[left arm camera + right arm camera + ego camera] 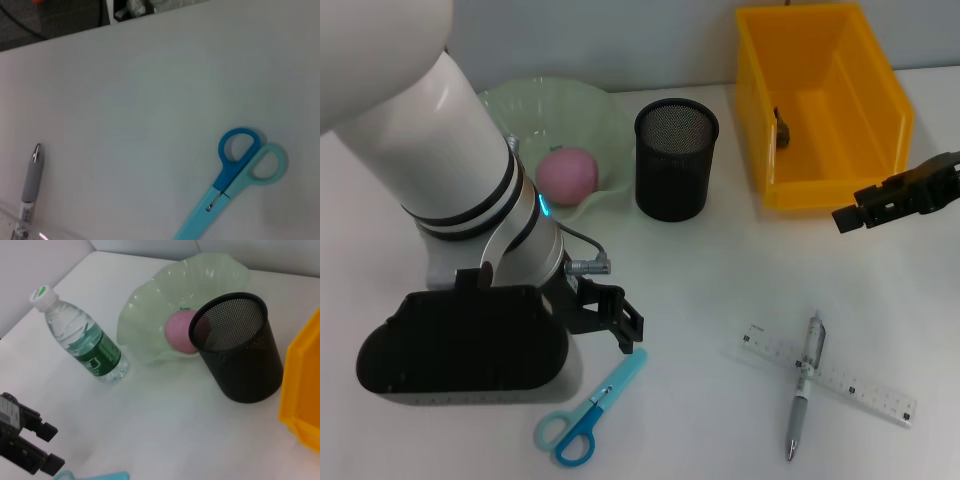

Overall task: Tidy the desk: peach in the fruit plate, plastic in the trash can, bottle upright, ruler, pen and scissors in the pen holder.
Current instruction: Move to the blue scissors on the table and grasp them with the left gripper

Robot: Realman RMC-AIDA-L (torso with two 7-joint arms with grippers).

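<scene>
Now the left gripper (620,322) hovers open just above the blue-handled scissors (590,408) lying flat on the white desk (700,290) (blades toward it). Right gripper (868,208), fingers unclear, waits beside the yellow plastic bin (820,100). Pink peach (567,175) sits in the green plate (590,110).

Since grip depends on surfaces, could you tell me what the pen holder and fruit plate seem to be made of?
Pen holder: probably metal mesh, matte black; fine perforations show through its wall. Fruit plate: translucent pale green with a glossy wavy rim, either glass or plastic.
</scene>
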